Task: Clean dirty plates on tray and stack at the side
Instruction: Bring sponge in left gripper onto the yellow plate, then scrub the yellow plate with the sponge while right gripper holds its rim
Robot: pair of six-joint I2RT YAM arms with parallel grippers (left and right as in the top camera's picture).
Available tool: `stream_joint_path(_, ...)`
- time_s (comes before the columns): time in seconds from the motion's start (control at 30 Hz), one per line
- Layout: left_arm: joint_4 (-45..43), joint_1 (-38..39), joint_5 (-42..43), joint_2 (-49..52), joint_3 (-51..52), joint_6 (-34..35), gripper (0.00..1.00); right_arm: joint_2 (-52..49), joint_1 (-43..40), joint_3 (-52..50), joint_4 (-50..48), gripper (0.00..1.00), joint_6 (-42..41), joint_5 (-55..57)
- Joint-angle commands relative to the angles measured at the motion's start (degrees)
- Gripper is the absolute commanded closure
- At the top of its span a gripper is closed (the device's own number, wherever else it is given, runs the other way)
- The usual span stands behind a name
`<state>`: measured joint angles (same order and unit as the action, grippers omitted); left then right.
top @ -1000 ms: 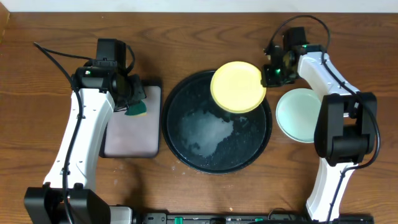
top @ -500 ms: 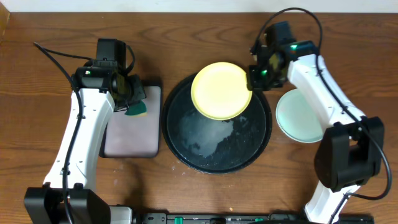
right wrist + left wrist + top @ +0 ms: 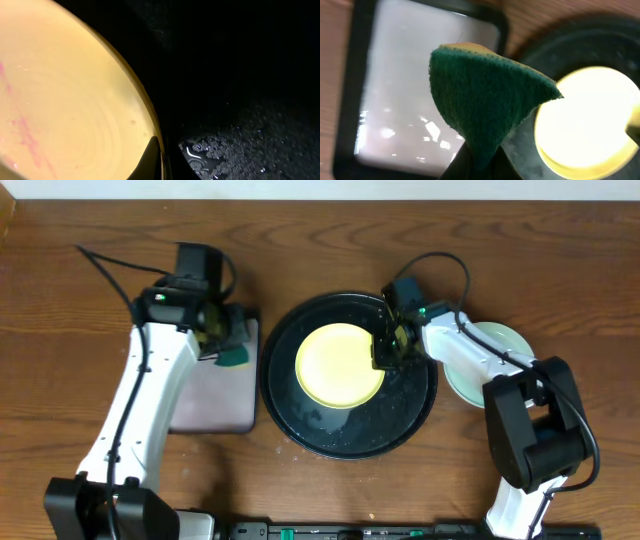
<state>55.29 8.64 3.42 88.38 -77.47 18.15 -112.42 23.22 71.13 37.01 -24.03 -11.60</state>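
Lowered over tray [image 3: 300, 430], yellow plate [image 3: 340, 365] shows pink smears [image 3: 27, 137].

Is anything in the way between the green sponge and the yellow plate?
No, nothing visible. The sponge in the left gripper hangs just left of the black tray; only its low rim lies before the yellow plate.

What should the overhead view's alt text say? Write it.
The right gripper holds a yellow plate by its rim over the black tray. The left gripper holds a green sponge above the grey tray; a mint-blue plate lies beside the black tray.
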Motion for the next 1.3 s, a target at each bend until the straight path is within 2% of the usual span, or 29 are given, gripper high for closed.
stream_joint_path(0.0, -0.3, 3.6, 3.5, 1.2, 0.4, -0.3, 0.92, -0.4, 0.1, -2.1, -1.6, 0.99, -1.7, 1.0)
stream_joint_path(0.3, -5.7, 13.5, 4.1, 11.5, 0.4, -0.3, 0.92, -0.4, 0.1, -2.2, -1.7, 0.99, -1.7, 1.0)
stream_joint_path(0.67, -12.5, 18.0, 4.1, 23.9, 0.4, 2.4, 0.93, -0.4, 0.1, -2.2, -1.7, 0.99, -1.6, 1.1)
stream_joint_path(0.87, -12.5, 20.5, 6.4, 25.6, 0.4, 3.4, 0.93, -0.4, 0.1, -2.2, -1.9, 0.99, -1.6, 1.1)
stream_joint_path(1.03, -13.0, 23.7, 14.3, 25.6, 0.4, -1.3, 0.93, -0.4, 0.1, -2.2, -1.9, 0.99, -1.6, 1.1)
stream_joint_path(1.27, -14.8, 25.3, 11.1, 25.6, 0.4, -1.2, 0.93, -0.4, 0.1, -2.2, -1.9, 0.99, -1.6, 1.1)
